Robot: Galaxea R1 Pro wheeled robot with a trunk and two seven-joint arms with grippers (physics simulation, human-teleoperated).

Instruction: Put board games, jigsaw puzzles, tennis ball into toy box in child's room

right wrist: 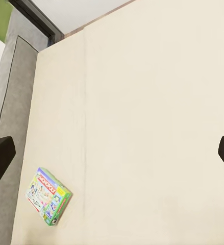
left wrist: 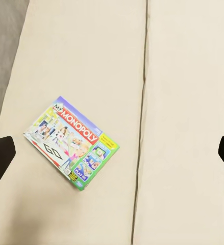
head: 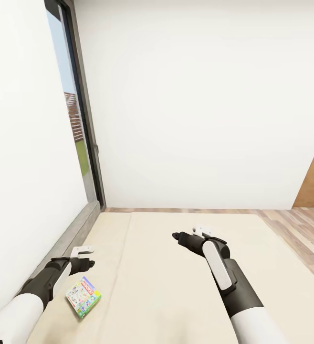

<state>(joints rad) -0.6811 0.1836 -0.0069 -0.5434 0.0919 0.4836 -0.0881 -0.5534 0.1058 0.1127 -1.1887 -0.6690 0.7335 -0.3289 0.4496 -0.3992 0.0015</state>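
Beige mattress of bed (head: 176,286) spans near scene; white walls, window at far left, wood floor at right. Board game (head: 83,296) lies flat on mattress, near left, by grey frame edge; lid reads "MY MONOPOLY" in red banner, "GO" with arrow, green border. Left gripper (head: 83,258) hovers just beyond box, fingers spread wide, nothing between them. Right gripper (head: 189,235) over mattress middle, well apart from box, fingers also spread, empty.
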